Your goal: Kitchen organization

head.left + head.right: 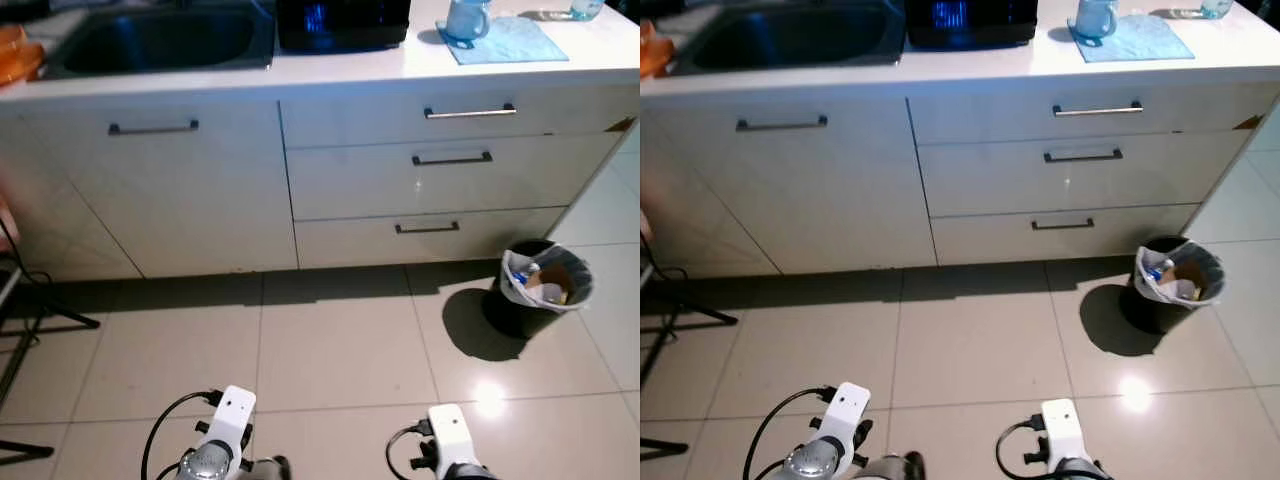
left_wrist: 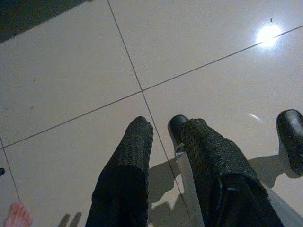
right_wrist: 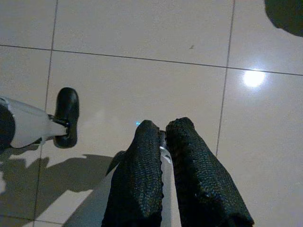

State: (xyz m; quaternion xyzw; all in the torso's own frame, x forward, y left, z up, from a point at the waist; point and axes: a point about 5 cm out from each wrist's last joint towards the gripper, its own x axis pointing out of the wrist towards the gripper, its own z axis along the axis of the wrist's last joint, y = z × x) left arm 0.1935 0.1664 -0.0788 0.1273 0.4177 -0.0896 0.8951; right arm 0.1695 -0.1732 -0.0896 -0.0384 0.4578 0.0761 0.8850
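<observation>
A white kitchen counter (image 1: pixel 340 70) runs across the far side, with a dark sink (image 1: pixel 160 40) at the left and a black appliance (image 1: pixel 345 22) with a blue lit display beside it. A pale blue mug (image 1: pixel 466 18) stands on a blue cloth (image 1: pixel 505 42) at the right. Below are a cabinet door (image 1: pixel 150 190) and three drawers (image 1: pixel 450 160). My left arm (image 1: pixel 228 425) and right arm (image 1: pixel 452 435) hang low over the tiled floor. The left gripper (image 2: pixel 165 130) is slightly open and holds nothing. The right gripper (image 3: pixel 163 126) is shut and empty.
A black bin (image 1: pixel 545 285) with a white liner and rubbish stands on the floor at the right, near the drawers. Black stand legs (image 1: pixel 45 310) and a cable lie at the left. A person's bare foot (image 2: pixel 16 215) is near my left side. Something orange (image 1: pixel 15 50) sits by the sink.
</observation>
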